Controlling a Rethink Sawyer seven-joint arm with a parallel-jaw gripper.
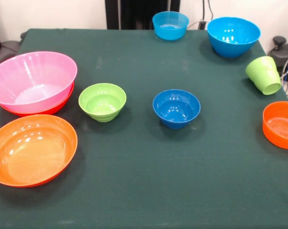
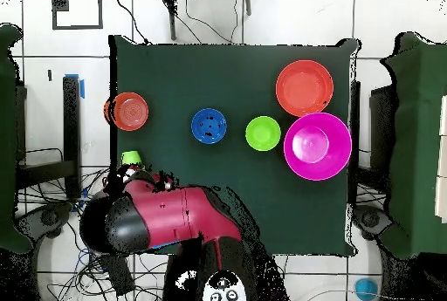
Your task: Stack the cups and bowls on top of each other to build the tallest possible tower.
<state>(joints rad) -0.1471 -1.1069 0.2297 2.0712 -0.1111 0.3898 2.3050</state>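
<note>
Near left: wide orange bowl (image 1: 33, 149), empty. Behind it, pink bowl (image 1: 33, 81) nested in a 2nd wide orange bowl (image 1: 58, 107). Mid-table: lime bowl (image 1: 102, 101), dark blue bowl (image 1: 176, 108). Right edge: small orange bowl (image 1: 280, 125), then lime cup (image 1: 264, 75), tilted. Far: two sky blue bowls (image 1: 233, 36). Arm (image 2: 166, 215) is over far right corner; gripper hidden, can't tell if open or closed.

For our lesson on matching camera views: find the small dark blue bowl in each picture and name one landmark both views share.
Front view: the small dark blue bowl sits mid-table, right of centre.
Overhead view: it sits left of the table's centre.
Shared landmark: the small lime green bowl is its nearest neighbour in both, on its left in the front view, on its right in the overhead.
</note>
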